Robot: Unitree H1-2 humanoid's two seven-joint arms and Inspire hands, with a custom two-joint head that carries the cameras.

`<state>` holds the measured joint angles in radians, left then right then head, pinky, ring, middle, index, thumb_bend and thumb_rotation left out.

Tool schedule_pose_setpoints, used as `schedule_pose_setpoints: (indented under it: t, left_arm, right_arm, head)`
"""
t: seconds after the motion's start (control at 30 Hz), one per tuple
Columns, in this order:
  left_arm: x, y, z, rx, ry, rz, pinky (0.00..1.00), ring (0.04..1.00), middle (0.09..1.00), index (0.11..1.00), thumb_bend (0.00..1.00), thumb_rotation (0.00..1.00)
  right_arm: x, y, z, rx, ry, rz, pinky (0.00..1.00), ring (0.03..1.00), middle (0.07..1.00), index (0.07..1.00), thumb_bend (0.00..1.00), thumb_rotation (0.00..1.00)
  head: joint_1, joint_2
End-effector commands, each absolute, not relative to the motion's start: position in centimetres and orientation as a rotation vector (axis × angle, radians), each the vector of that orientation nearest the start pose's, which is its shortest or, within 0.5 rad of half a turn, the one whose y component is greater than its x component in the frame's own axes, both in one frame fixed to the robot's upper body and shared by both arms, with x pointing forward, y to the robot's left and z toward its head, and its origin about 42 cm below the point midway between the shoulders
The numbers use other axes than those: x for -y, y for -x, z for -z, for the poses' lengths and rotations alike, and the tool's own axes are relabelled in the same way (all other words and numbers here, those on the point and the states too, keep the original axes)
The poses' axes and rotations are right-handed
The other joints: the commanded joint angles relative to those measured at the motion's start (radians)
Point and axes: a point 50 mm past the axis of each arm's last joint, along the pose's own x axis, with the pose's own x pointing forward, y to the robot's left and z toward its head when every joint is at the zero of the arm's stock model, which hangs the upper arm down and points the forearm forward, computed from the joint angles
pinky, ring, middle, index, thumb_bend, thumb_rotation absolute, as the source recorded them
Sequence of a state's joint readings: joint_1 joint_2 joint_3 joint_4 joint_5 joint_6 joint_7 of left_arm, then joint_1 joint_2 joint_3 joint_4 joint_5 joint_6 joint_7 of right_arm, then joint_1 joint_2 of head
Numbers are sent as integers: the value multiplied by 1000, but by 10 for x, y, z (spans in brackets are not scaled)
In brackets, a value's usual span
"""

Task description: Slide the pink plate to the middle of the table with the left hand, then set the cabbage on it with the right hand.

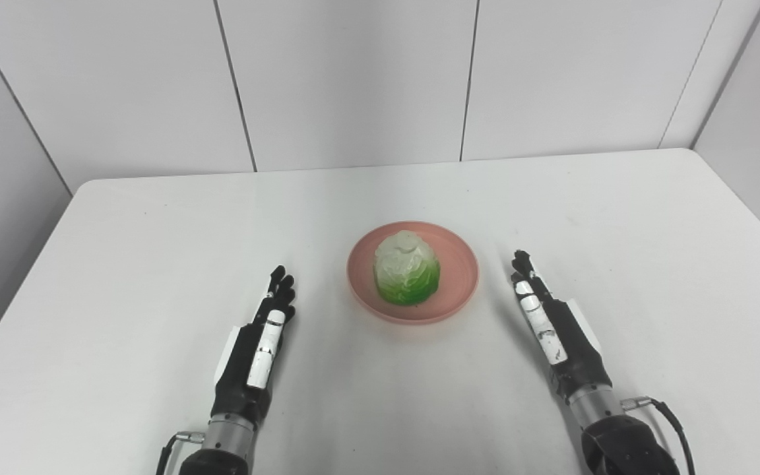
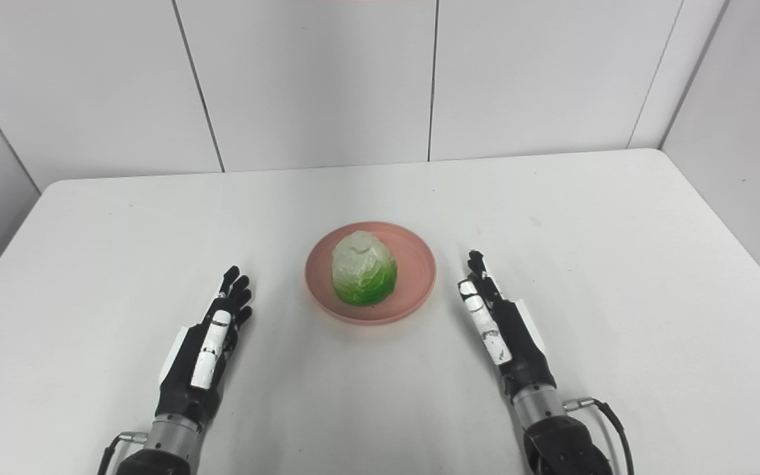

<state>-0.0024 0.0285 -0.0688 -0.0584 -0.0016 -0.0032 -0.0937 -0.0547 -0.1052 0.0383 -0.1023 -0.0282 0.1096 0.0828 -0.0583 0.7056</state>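
A pink plate point(image 1: 460, 270) lies near the middle of the white table. On it sits a cabbage point(image 1: 406, 267), pale on top and green at the base. My left hand point(image 1: 262, 336) rests open on the table to the plate's left, fingers straight and pointing away from me, holding nothing. To the plate's right my right hand point(image 1: 548, 320) is open too, edge-on to the table, a short gap from the rim. Neither hand touches the plate or the cabbage.
The white table point(image 1: 156, 251) has rounded far corners and ends against white wall panels point(image 1: 353, 79) at the back. Its left and right edges drop off beside the side walls.
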Motion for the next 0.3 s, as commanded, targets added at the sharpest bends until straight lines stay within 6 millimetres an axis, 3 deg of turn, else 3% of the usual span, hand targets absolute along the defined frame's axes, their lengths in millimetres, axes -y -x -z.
schedule_pose_setpoints:
  t: [0.0, 0.27]
  left_arm:
    - [-195, -289, -112, 59, -39, 158, 991, 1000, 1000, 1000, 387, 1000]
    - [-194, -290, -113, 62, -33, 150, 985, 1000, 1000, 1000, 364, 1000]
  right_arm:
    - [221, -308, -142, 94, 134, -150, 1000, 1000, 997, 999, 312, 1000]
    - [223, -307, -142, 95, 132, -149, 994, 998, 994, 1000, 304, 1000]
  head:
    - [1, 0]
    - [-1, 1]
